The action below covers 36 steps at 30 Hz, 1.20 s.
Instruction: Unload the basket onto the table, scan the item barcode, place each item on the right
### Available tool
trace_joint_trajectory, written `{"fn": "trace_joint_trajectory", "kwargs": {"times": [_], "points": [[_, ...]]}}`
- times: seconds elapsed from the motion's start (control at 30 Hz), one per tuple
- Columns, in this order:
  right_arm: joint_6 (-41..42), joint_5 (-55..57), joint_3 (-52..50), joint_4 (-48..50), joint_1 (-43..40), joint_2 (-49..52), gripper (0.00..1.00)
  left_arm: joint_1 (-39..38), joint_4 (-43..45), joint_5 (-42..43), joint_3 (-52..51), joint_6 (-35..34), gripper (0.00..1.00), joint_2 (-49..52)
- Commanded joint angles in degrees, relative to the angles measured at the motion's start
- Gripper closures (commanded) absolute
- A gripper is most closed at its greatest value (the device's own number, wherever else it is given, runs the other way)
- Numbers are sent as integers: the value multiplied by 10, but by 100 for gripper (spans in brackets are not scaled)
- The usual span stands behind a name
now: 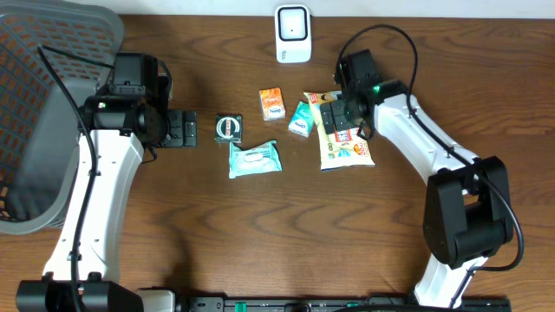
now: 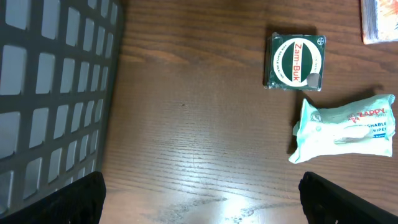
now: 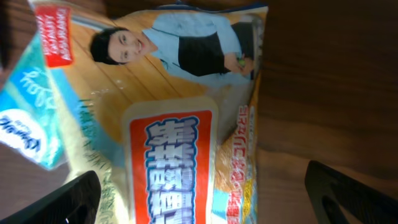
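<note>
Left hand [image 1: 184, 130] hangs wide open beside the tin [image 1: 228, 128], wipes [image 1: 254, 159] just below it. Over right: right hand [image 1: 335, 116] spread open, gripping nothing, directly above the snack bag [image 1: 347, 152] lying flat on the table [image 1: 260, 227], near the scanner [image 1: 293, 33].

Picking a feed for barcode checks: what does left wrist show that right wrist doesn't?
Left wrist only: the Zam-Buk tin, the wipes pack, the grey mesh basket at frame left. Right wrist only: the snack bag with a person printed on it, and a light blue packet at frame left. Both: the wooden table, and an open claw at the bottom corners, left claw in one, right claw in the other. No barcode shows in either.
</note>
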Motion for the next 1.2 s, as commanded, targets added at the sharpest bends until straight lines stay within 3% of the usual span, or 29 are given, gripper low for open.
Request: {"fn": "trace_joint_trajectory", "kwargs": {"times": [0.0,0.23,0.33,0.6,0.67,0.77,0.83,1.17], "points": [[5,-5,-37,25,0,12,1,0,-1,-5,-4,4,3,3],[0,-10,-95,89,0,39,5,0,-1,-5,-4,4,2,3],[-7,-10,-108,96,3,47,18,0,-1,-5,-4,4,2,3],[-5,-7,-89,85,3,39,78,0,-1,-5,-4,4,2,3],[-5,-5,-75,77,3,33,86,0,-1,-5,-4,4,2,3],[-5,-3,-44,59,3,23,89,0,0,-5,-4,4,2,3],[-6,-2,-9,39,3,11,99,0,0,-5,-4,4,3,3],[-6,-15,66,57,5,-26,99,0,-1,-5,-4,4,2,3]]}}
